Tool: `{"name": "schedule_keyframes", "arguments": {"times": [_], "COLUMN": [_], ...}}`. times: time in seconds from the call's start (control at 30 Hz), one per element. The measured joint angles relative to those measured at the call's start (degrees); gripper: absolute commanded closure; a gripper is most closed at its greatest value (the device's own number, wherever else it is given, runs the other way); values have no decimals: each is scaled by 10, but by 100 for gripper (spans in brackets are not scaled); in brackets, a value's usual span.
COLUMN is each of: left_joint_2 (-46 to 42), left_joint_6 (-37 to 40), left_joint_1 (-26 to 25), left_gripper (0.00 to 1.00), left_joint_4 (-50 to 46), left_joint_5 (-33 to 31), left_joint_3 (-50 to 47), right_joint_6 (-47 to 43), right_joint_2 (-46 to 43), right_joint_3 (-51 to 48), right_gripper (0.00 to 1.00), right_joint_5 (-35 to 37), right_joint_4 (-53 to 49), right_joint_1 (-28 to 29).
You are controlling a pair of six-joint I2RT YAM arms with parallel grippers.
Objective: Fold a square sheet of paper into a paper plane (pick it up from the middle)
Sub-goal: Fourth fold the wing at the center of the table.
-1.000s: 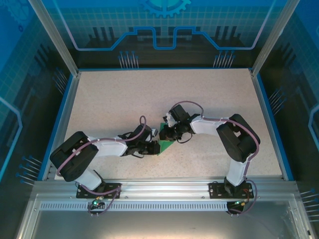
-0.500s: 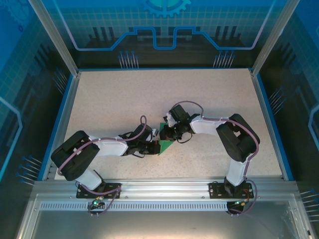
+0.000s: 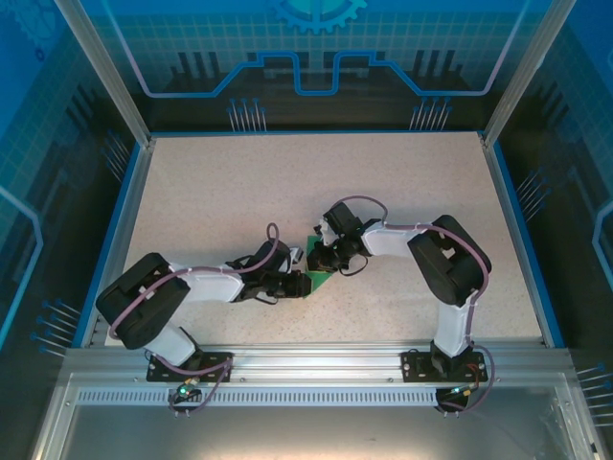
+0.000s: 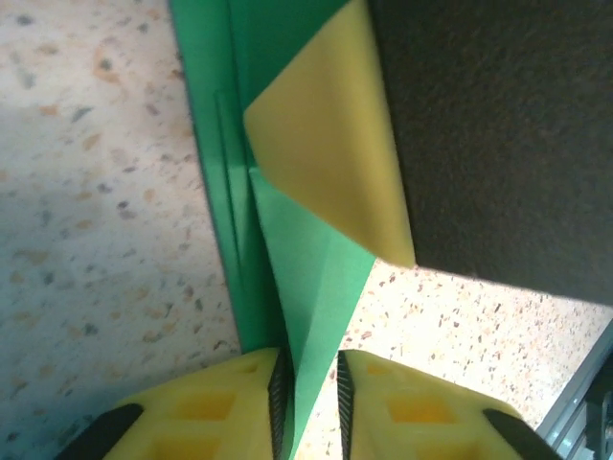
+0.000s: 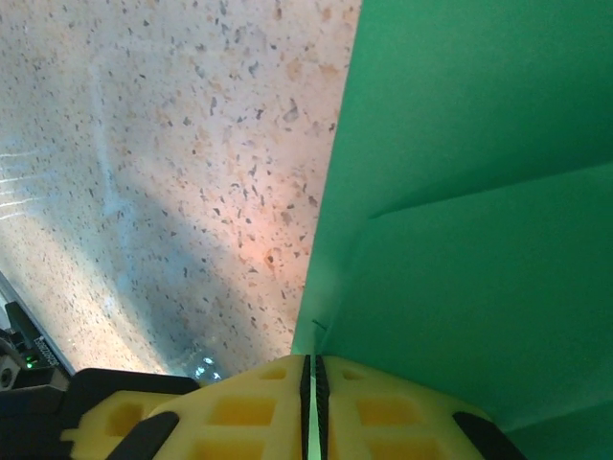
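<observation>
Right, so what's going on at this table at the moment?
Two robot arms are working together on a sheet of green paper, already folded into layers, near the middle of the speckled table. The right gripper is shut on one edge of the paper. The left gripper sits at another part, its jaws slightly apart with a raised fold between them. It doesn't look like a finished plane yet.

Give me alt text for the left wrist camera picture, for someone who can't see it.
A piece of folded green paper runs across a speckled table, its near end passing between the slightly parted yellow fingers of the left gripper. A yellow pad on a dark body covers the paper's upper right.
</observation>
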Motion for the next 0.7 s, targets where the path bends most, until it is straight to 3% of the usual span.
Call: {"name": "schedule_keyframes", "arguments": {"times": [0.13,0.4,0.7], "left_joint_2": [-57,-187,-179], "left_joint_6": [-17,-46,-61], "left_joint_1": [0,1,2], "left_gripper": [67,73,77], "left_joint_4": [-6,-64,-79], "left_joint_5": [0,-47,-55], "left_joint_3": [-41,-62,-43], "right_joint_6": [0,0,0], "right_joint_2": [5,5,5], "right_joint_3": [0,0,0], "right_gripper": [87,87,86], "right_joint_5": [-1,-2,-3], "right_joint_4": [5,10,10], "right_joint_1": [0,0,-1]}}
